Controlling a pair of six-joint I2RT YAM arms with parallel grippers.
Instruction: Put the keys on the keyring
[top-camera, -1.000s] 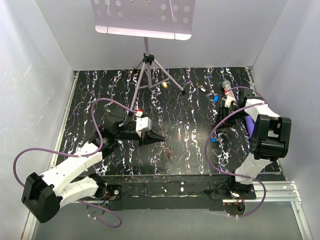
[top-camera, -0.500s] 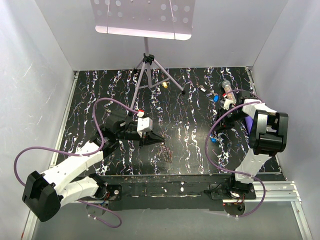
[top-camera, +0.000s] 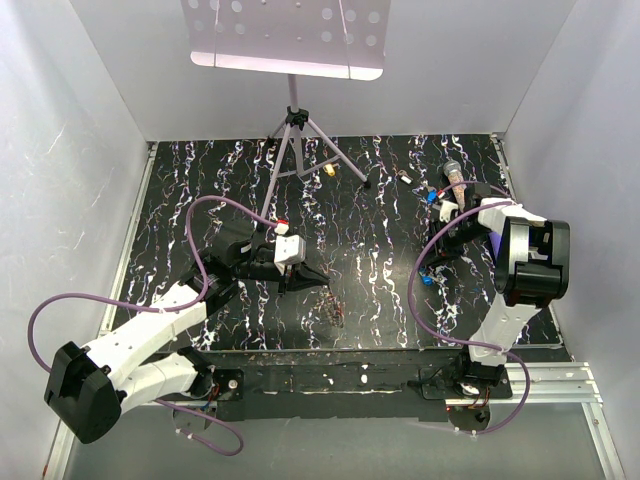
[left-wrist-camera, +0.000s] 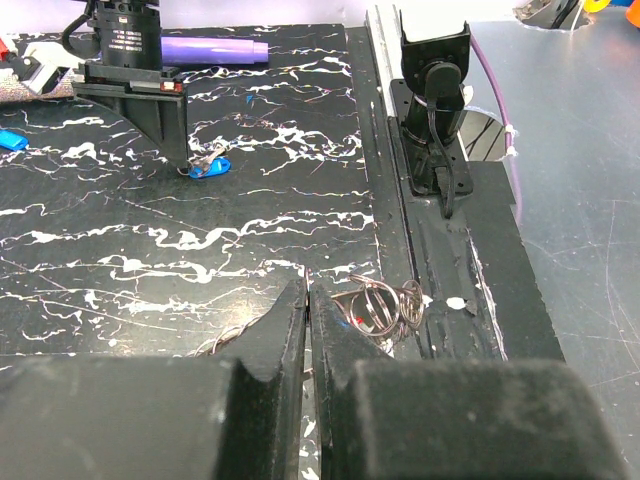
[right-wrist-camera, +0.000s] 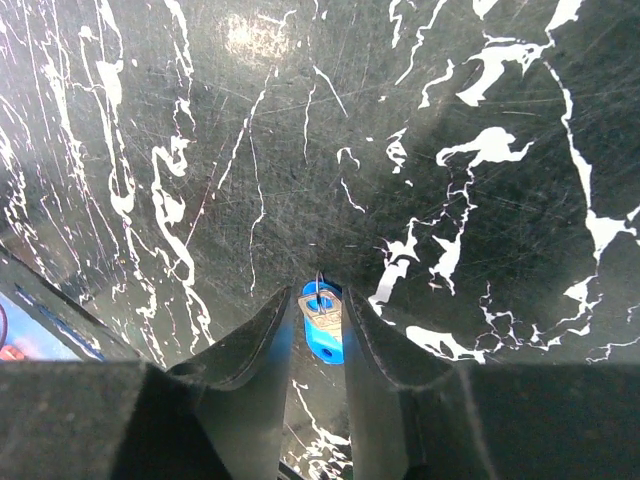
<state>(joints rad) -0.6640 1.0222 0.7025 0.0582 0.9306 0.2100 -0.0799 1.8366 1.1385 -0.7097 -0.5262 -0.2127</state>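
Your right arm has lowered its gripper a little since a second ago, while the left arm has barely shifted.

Nearest the bases, the keyring (left-wrist-camera: 385, 308) hangs in the air from the left gripper's fingertips, a tangle of thin wire loops. The left gripper (left-wrist-camera: 308, 295) holds it, fingers pressed almost together with only a slit between them. Nothing shows in that slit, but the wire is held at the tips. A small coloured fleck shows among the loops, too small to say whether it is a key already threaded.

Further out, the right gripper (right-wrist-camera: 316, 300) points down at a blue key (right-wrist-camera: 324, 335). Its fingers are parted narrowly and straddle the key, which lies on the table, not lifted.

Farther back, another blue key (top-camera: 430, 197) and a yellow key (top-camera: 330, 171) lie loose, well apart from the ring.

By my reading you are at the start: the first key is about to be picked, and carrying, threading and the other keys are all left.
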